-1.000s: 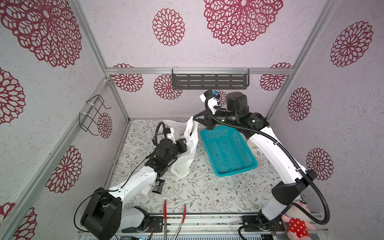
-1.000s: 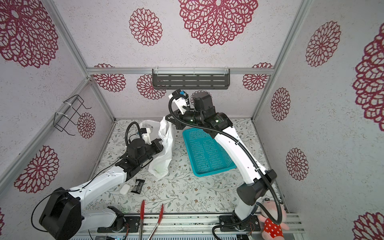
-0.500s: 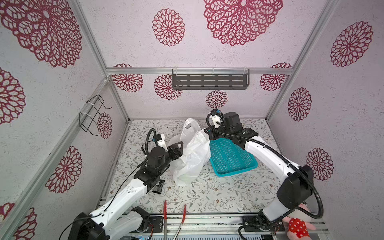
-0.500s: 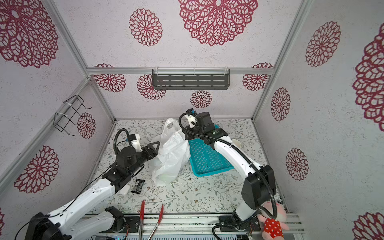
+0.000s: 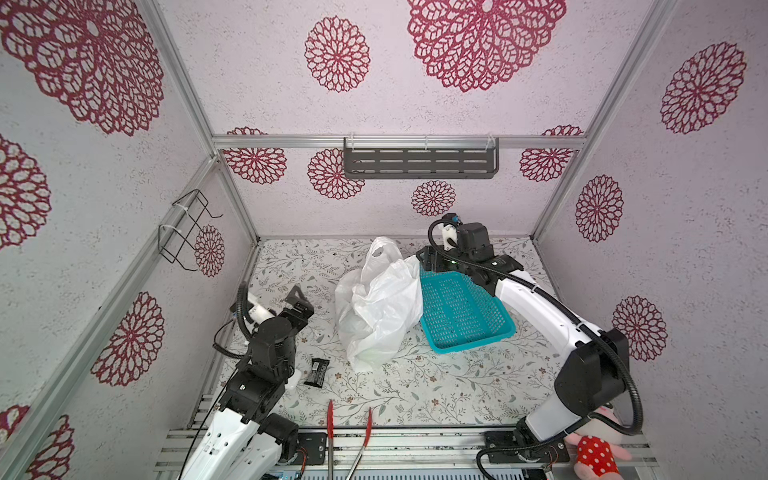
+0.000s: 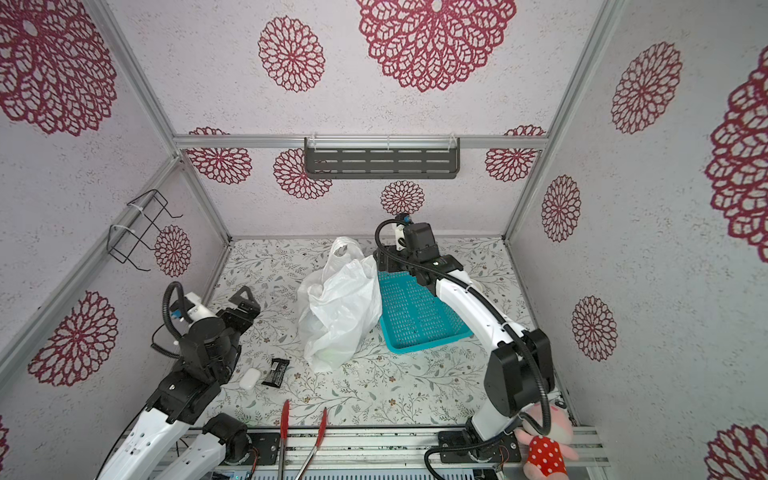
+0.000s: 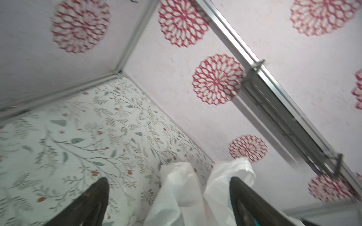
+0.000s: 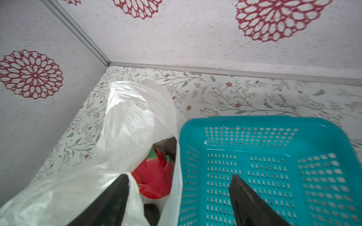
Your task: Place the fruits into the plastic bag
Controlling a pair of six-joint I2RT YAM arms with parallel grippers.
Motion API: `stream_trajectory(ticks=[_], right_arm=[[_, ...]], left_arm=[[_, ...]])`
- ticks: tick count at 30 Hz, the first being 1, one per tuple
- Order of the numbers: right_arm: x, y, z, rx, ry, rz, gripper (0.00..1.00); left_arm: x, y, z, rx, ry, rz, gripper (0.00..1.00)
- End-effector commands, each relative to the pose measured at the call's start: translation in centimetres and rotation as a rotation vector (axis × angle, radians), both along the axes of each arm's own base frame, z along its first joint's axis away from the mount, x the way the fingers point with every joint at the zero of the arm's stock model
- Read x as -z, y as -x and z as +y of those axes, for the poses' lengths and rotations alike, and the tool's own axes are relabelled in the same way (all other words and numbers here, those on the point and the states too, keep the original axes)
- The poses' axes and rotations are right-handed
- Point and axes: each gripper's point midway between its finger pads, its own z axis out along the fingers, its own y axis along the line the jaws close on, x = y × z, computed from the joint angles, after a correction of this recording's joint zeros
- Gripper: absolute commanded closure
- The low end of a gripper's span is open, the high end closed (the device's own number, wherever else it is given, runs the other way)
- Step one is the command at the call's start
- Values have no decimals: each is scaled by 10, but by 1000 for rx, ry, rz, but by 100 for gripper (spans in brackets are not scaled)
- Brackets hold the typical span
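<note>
The crinkled white plastic bag stands slumped on the floral table, its handle loops up and free. In the right wrist view its mouth gapes, with fruits inside: a red-pink one with green tips and a dark brown one. In both top views the fruits are hidden by the bag. My right gripper is open over the bag's far rim and the basket edge. My left gripper is open to the left of the bag, apart from it, holding nothing.
A teal mesh basket, tilted, touches the bag's right side. A black packet and a small white case lie front left. Red tongs and a pink plush toy sit at the front rail.
Both grippers were shut on the bag's handles, holding it up; both have opened and let go. The bag has settled on the table. The left arm drew back to the left.
</note>
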Motion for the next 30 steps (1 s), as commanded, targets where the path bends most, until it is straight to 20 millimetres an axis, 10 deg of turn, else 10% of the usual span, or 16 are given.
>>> stream_trajectory(ticks=[1, 7, 11, 19, 30], right_arm=[[-36, 11, -54, 215, -12, -109, 9], [-5, 45, -205, 826, 89, -202, 1], [41, 80, -268, 1084, 198, -308, 1], [111, 119, -298, 1150, 406, -390, 1], [136, 73, -268, 869, 425, -439, 1]], left_arm=[[29, 36, 50, -262, -46, 97, 2], [32, 59, 83, -429, -158, 156, 2], [35, 52, 91, -472, -285, 240, 2], [77, 24, 113, -541, -431, 547, 2], [111, -40, 118, -448, -512, 598, 2]])
